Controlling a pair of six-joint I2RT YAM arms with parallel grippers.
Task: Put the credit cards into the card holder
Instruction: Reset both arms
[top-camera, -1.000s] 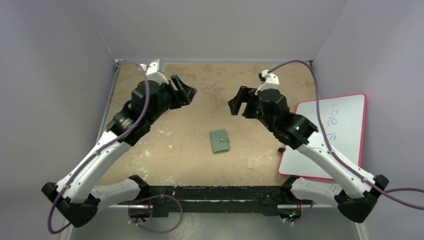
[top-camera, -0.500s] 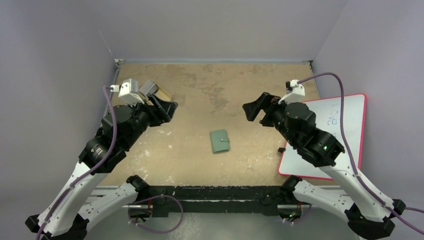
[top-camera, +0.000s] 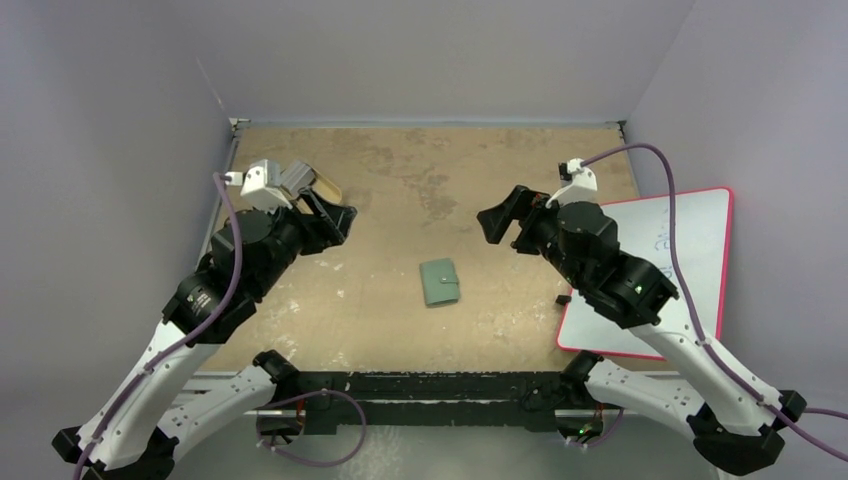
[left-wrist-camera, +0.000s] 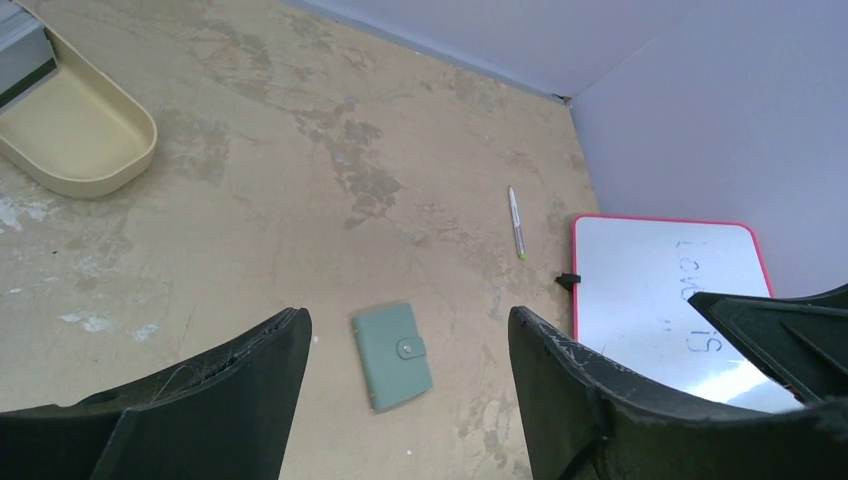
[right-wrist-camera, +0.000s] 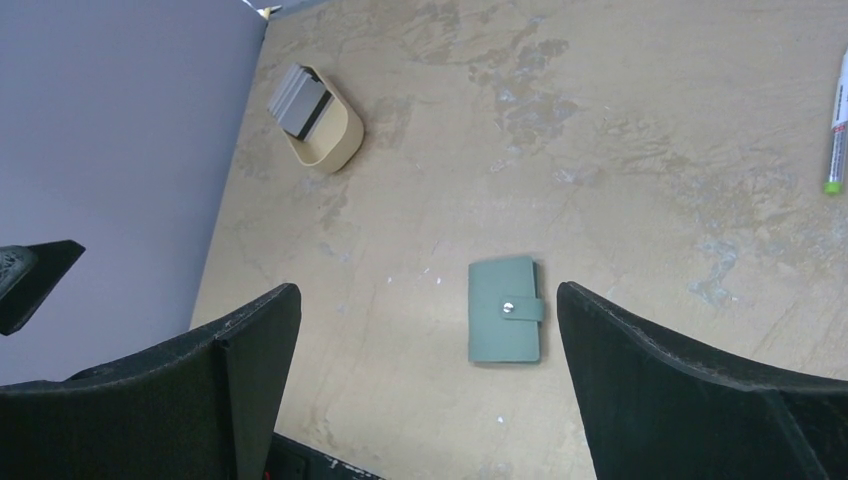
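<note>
Both pairs of jaws stand wide and empty. Your left gripper (top-camera: 338, 215) and right gripper (top-camera: 497, 222) hover above the table. The card holder (right-wrist-camera: 505, 310) lies snapped shut, framed between each gripper's jaws. The credit cards (right-wrist-camera: 300, 102) sit stacked in the tan tray (right-wrist-camera: 338, 140), off the left jaws' outer side. You're at the start, so likely unsnap the holder first, then fetch a card.
</note>
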